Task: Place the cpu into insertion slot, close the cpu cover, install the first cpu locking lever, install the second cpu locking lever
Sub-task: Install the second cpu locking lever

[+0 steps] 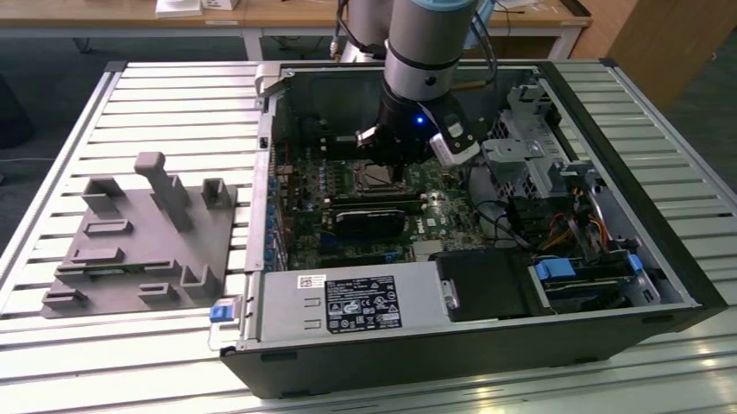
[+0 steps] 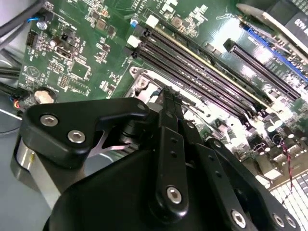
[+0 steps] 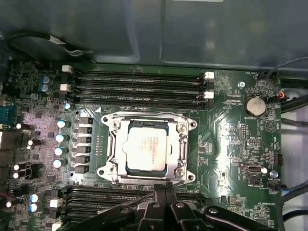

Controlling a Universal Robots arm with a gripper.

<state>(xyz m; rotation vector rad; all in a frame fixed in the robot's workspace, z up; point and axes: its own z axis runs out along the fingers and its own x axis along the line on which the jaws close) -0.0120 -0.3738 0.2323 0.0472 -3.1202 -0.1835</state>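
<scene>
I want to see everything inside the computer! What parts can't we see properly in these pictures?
- Insertion slot, exterior view: the arm hides part of it.
- Gripper, second wrist view: its own black body covers the socket beneath.
- CPU locking levers, first wrist view: too thin to tell latched or not.

1. The table (image 1: pixel 138 95) has a top of pale metal slats running across the exterior view.
2. An open computer case (image 1: pixel 484 345) lies on its side on the table, toward the exterior view's right, with its interior facing up.
3. A grey fixture block (image 1: pixel 127 250) rests on the slats at the exterior view's left, just beside the case and apart from it.
4. The block carries several upright posts and low rectangular ribs on a flat base.
5. The floor (image 1: pixel 47 60) shows dark beyond the table's far edge.
6. A second, wooden table (image 1: pixel 288 15) stands on the floor behind.
</scene>
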